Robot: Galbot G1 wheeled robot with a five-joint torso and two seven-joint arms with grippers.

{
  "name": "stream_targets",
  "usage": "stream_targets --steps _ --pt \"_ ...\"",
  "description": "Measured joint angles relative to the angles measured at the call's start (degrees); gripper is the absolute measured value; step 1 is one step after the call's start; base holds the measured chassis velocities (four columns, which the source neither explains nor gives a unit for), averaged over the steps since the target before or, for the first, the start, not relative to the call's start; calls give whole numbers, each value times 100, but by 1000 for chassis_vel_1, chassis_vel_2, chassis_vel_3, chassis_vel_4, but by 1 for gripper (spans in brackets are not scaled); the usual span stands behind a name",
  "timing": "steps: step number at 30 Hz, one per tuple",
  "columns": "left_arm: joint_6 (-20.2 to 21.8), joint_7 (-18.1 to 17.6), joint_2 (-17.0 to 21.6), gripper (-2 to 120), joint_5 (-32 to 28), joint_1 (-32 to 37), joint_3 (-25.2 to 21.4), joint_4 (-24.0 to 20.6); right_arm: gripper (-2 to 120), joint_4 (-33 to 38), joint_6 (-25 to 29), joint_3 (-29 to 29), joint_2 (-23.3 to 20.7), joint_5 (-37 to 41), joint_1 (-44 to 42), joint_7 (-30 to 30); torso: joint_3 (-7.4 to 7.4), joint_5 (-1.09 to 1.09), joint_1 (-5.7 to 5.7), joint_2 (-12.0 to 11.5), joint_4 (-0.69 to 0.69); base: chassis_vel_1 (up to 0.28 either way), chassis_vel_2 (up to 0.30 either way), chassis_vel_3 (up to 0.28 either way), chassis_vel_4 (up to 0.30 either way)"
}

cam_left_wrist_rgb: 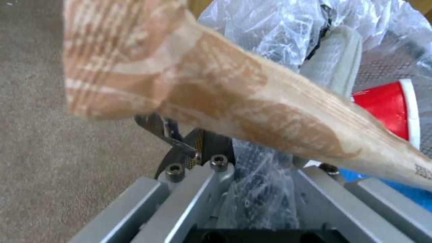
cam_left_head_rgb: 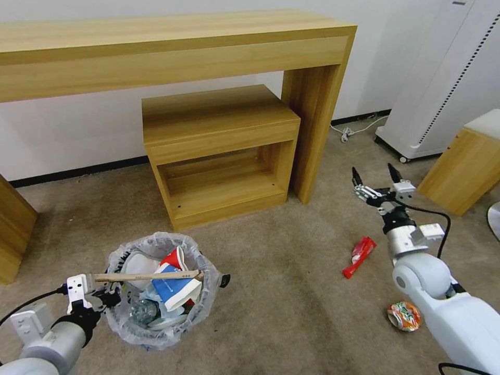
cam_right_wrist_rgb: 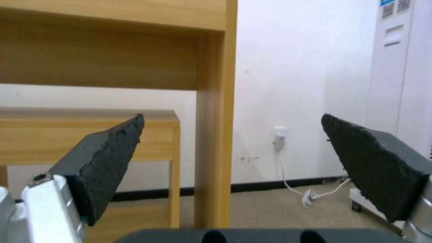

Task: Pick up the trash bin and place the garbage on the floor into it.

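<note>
Left gripper (cam_left_head_rgb: 107,298) clamped on trash bin (cam_left_head_rgb: 161,289) rim, bin already full of cups and a stick | red wrapper (cam_left_head_rgb: 359,256) on beige floor (cam_left_head_rgb: 281,291) | right gripper (cam_left_head_rgb: 373,177) above, jaws apart; best to lower straight over wrapper's middle | crushed can (cam_left_head_rgb: 403,315) near

We find almost nothing we can read. On the wooden stick (cam_left_wrist_rgb: 279,111), in the left wrist view, a few small dark printed characters sit at its far end, cut by the picture's edge and too blurred for us to make out. The crushed can (cam_left_head_rgb: 404,315) on the floor (cam_left_head_rgb: 291,291) carries an orange, green and white print, but we cannot read any word on it. At the top of the white appliance (cam_right_wrist_rgb: 396,67) we see small labels, also illegible.
</note>
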Motion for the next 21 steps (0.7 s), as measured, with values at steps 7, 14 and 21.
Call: stream_targets --steps 7,14,21 --pt "0 23 52 1 15 62 -20 -63 100 12 201 152 277 -169 -277 -57 0 -1 0 0 -1 0 0 0 0" --pt "-6 47 90 1 25 63 -7 -63 100 42 266 194 378 -251 -314 -119 0 -1 0 0 -1 0 0 0 0" --pt "-6 45 176 1 10 -16 28 23 100 12 307 211 504 -318 -335 -132 1 -1 0 0 -1 0 0 0 0"
